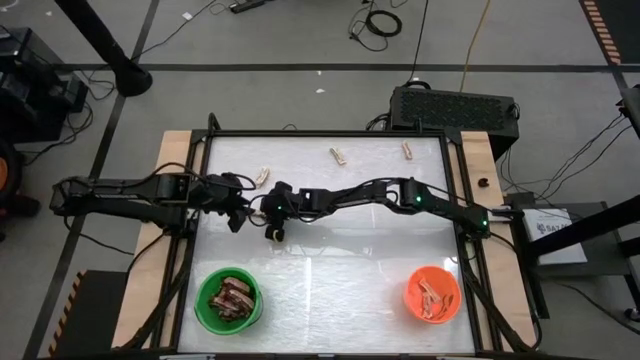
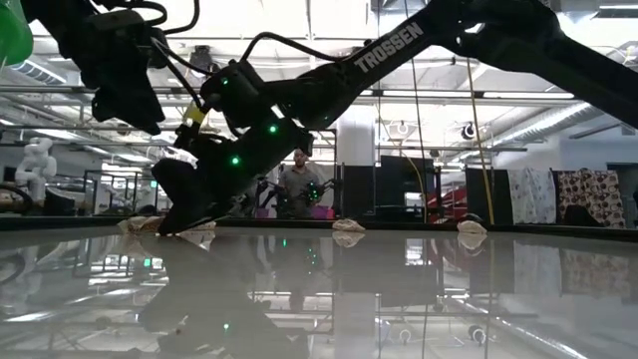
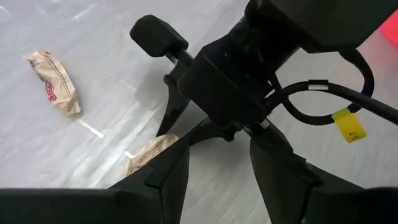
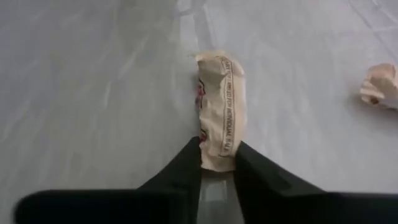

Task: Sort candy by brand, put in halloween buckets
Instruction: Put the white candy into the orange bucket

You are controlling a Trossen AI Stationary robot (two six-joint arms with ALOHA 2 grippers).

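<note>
Pale-wrapped candy lies scattered on the glossy table: two bars (image 1: 263, 175) by my grippers, and two more (image 1: 338, 155) (image 1: 408, 150) near the far edge. My right gripper (image 1: 272, 228) reaches across to the table's left-middle and is shut on a pale candy bar (image 4: 219, 99) that lies flat on the table. My left gripper (image 3: 217, 186) hovers open just left of it, nothing between its fingers. At the near edge stand the green bucket (image 1: 205, 318), holding dark-wrapped bars, and the orange bucket (image 1: 455, 283), holding pale ones. My right gripper pinches the pale bar's end nearest the fingers (image 4: 217, 152) between its two fingers, one on each long side. The fingers slant down from the table's right and lie along the bar. The bar rests flat on the table, its other end pointing away from the gripper.
In the left wrist view, a pale bar (image 3: 53, 81) lies beside the right gripper, and another (image 3: 149, 155) is half hidden behind my left finger. The two arms crowd the table's left-middle. Bare table lies between the buckets. A person stands in the room beyond (image 2: 299, 184).
</note>
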